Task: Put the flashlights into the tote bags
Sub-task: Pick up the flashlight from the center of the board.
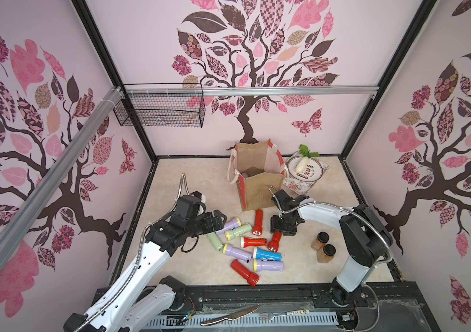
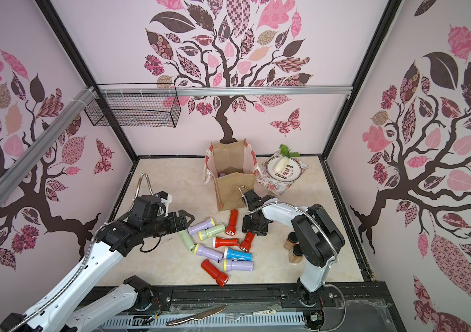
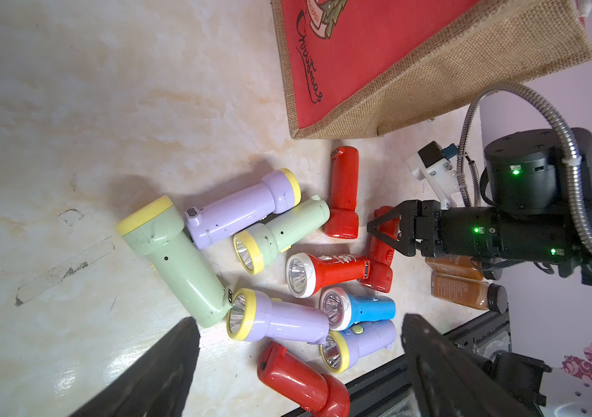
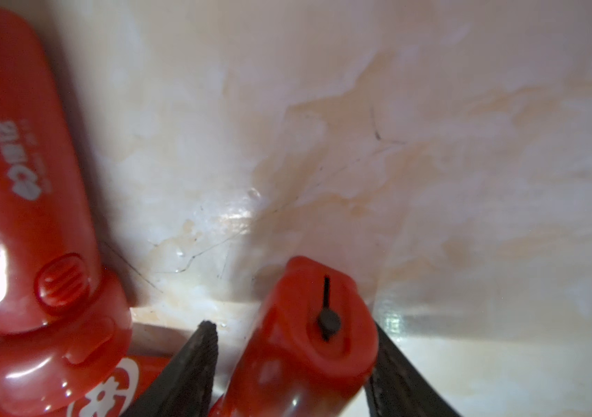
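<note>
— Pale marbled counter [image 1: 199,184], walls papered with pink-leafed trees: what do we have on it?

— We count ten flashlights [image 1: 250,244] lying in a loose heap near the front middle: four red, three lilac, two pale green and the blue flashlight [image 1: 267,255]. Just behind them the burlap tote bag [image 1: 260,189] stands upright with its mouth open (its red side panel carries "Christmas" lettering, as we see from the left wrist view).

— Anything in the bag?

— We make out a lilac shape [image 1: 244,174] low inside it, too small for us to name.

— And the right claw [image 4: 292,328]?

— It is down at the heap's right edge, with one finger on each side of the tail end of a red flashlight [image 4: 316,361]. One finger lies against the body. A strip of counter shows between the other finger and the body, so we cannot tell whether it is clamped.

— The left claw [image 1: 219,218]?

— Its fingers are wide apart and hold nothing. It hovers at the heap's left edge, just beside a lilac flashlight [image 1: 232,224].

— What else do we note?

— Two brown black-capped jars [image 1: 324,247] stand right of the heap. A plate [image 1: 316,166] with a white radish [image 1: 301,164] sits beside the bag, and a black wire basket [image 1: 159,110] hangs on the back rail.
</note>
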Tool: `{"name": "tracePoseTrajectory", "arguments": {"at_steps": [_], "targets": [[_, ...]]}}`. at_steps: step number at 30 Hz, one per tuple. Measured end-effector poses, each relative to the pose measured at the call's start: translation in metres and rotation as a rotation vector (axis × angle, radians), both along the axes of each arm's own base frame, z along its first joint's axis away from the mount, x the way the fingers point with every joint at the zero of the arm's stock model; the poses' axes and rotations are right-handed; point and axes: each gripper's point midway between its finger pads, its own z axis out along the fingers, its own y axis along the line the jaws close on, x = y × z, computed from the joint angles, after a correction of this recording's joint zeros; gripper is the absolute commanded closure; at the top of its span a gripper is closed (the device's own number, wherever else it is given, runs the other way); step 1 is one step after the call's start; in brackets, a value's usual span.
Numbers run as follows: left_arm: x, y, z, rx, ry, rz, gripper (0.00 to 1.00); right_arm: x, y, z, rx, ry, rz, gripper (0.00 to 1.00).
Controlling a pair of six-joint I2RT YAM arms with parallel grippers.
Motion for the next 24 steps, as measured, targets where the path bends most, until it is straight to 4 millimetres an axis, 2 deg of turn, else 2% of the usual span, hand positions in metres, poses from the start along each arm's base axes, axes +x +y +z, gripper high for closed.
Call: {"name": "tracePoseTrajectory", "arguments": {"at_steps": [13, 16, 20, 21, 24], "targets": [[-0.002, 0.0, -0.004, 0.001, 0.007, -0.003, 0.09, 0.006, -0.005, -0.002, -0.038, -0.026, 0.026, 0.68], [-0.001, 0.0, -0.005, 0.004, 0.012, -0.004, 0.09, 0.01, -0.006, -0.002, -0.054, -0.043, 0.042, 0.69], [0.0, -0.001, -0.011, 0.018, 0.028, -0.011, 0.09, 0.012, -0.009, -0.002, -0.072, -0.059, 0.063, 0.66], [0.0, -0.001, -0.012, 0.021, 0.032, -0.013, 0.09, 0.013, -0.009, -0.002, -0.077, -0.063, 0.068, 0.62], [0.001, -0.002, -0.015, 0.029, 0.04, -0.019, 0.09, 0.014, -0.012, -0.002, -0.094, -0.074, 0.085, 0.39]]}}
